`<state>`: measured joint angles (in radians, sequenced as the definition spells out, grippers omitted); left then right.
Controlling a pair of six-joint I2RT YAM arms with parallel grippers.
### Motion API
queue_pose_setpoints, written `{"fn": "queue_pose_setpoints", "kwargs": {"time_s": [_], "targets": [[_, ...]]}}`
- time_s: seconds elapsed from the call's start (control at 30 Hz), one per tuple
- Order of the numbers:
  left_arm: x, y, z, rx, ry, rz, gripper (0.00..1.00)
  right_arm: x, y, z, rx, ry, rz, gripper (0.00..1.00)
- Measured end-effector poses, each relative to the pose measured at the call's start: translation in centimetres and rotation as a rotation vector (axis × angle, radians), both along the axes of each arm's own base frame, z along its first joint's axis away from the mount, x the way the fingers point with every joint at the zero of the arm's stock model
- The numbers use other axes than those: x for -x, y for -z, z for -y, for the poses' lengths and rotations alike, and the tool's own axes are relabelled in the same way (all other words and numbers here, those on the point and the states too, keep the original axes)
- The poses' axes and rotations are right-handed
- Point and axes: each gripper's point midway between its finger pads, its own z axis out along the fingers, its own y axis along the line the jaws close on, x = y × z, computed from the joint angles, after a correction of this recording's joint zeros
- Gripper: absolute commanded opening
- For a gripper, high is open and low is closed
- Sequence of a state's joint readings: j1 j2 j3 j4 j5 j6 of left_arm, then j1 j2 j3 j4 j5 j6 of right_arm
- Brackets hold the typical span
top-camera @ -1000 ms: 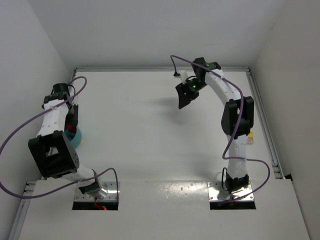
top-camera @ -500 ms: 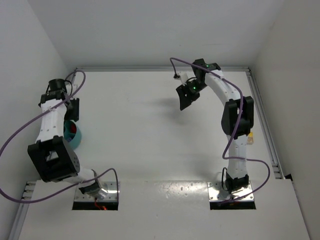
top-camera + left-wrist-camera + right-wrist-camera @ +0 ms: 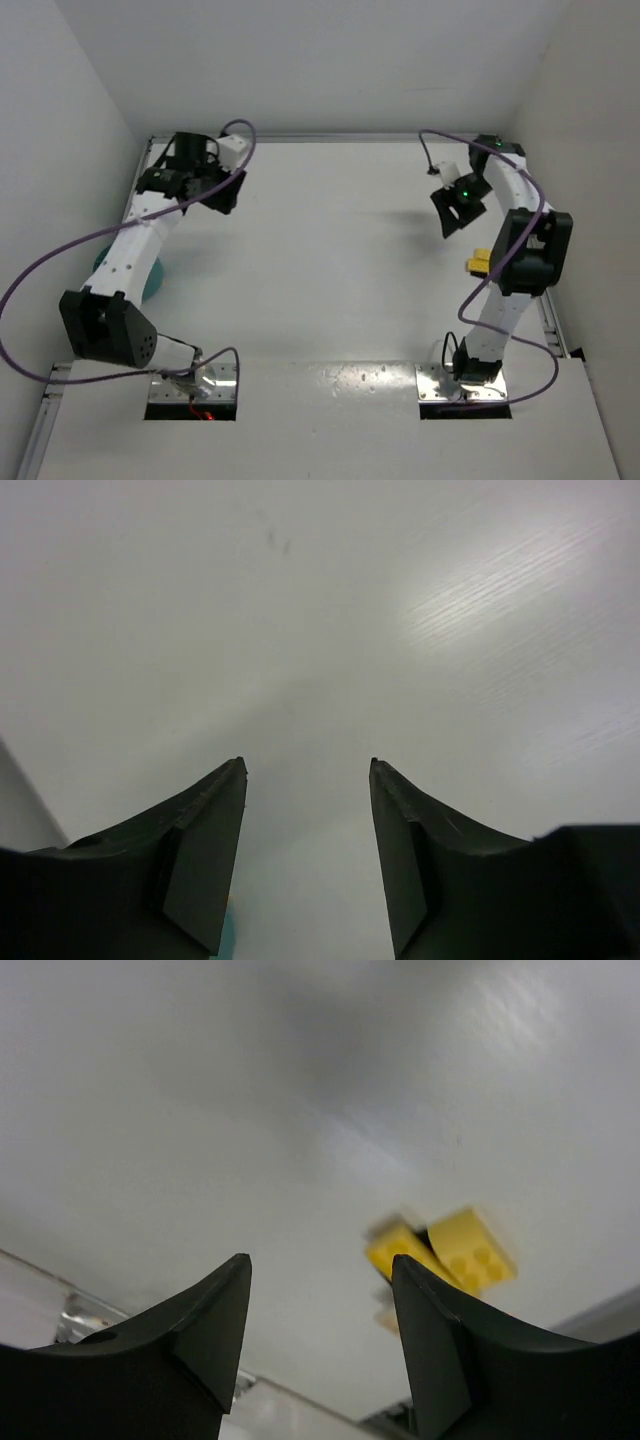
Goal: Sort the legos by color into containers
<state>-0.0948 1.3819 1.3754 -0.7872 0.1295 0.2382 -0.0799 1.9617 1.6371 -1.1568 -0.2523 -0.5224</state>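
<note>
While the left tool (image 3: 222,193) is held over the far left of the desk (image 3: 320,260), its jaws are parted moderately and nothing is gripped between them. Only bare desk is seen through the gap in the left wrist view (image 3: 305,765). The bowl (image 3: 150,284) is set at the desk's left edge, partly hidden by the left arm (image 3: 130,250) and well apart from that tool. Its contents cannot be told.

The right tool (image 3: 449,218) is held over the far right of the desk, likewise parted and empty. Past its jaws, in the right wrist view, two yellow legos (image 3: 472,1250) are seen lying together on the desk, untouched by the tool. From above, the legos (image 3: 479,264) are found just beside the right arm (image 3: 525,250).
</note>
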Motion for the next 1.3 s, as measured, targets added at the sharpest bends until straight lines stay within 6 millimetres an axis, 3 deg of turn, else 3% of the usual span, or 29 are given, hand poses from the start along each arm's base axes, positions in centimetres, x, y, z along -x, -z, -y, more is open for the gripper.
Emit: {"fn": "queue_pose_setpoints", "kwargs": {"time_s": [0.1,0.13,0.17,0.33,0.5,0.6,0.73,0.87,1.07,1.23,1.3], "targets": [[-1.0,0.8,4.6,-0.012,0.128,-0.005,0.64,3.1,-0.2,3.7,0.07,0.042,-0.015,0.59],[-1.2,1.1,5.9,-0.014,0.165,-0.002,0.76,4.3,-0.4,4.5,0.091,0.045,-0.02,0.59],[-1.2,1.3,7.2,-0.017,0.204,-0.001,0.8,5.1,-0.5,5.1,0.107,0.044,-0.021,0.59],[-0.7,1.2,11.1,0.009,0.327,0.021,0.82,7.8,-0.1,8.1,0.167,0.062,-0.047,0.63],[-1.2,0.7,13.3,0.031,0.379,0.039,0.82,8.7,1.1,12.0,0.242,0.141,-0.089,0.62],[-1.4,1.0,13.7,0.034,0.386,0.037,0.82,9.0,2.3,14.6,0.292,0.202,-0.118,0.54],[-1.5,1.1,13.8,0.038,0.384,0.037,0.82,9.5,3.7,17.3,0.335,0.27,-0.151,0.53],[-1.6,0.9,13.9,0.047,0.378,0.043,0.82,9.4,3.8,18.0,0.271,0.293,-0.185,0.59],[-1.7,0.8,14.0,0.056,0.369,0.048,0.82,10.1,3.7,15.7,0.136,0.22,-0.204,0.72],[-1.8,0.9,14.1,0.058,0.368,0.047,0.82,12.2,4.3,14.2,0.078,0.188,-0.271,0.72],[-1.8,0.9,14.1,0.058,0.368,0.046,0.82,12.0,4.5,14.4,0.075,0.207,-0.279,0.64]]}}
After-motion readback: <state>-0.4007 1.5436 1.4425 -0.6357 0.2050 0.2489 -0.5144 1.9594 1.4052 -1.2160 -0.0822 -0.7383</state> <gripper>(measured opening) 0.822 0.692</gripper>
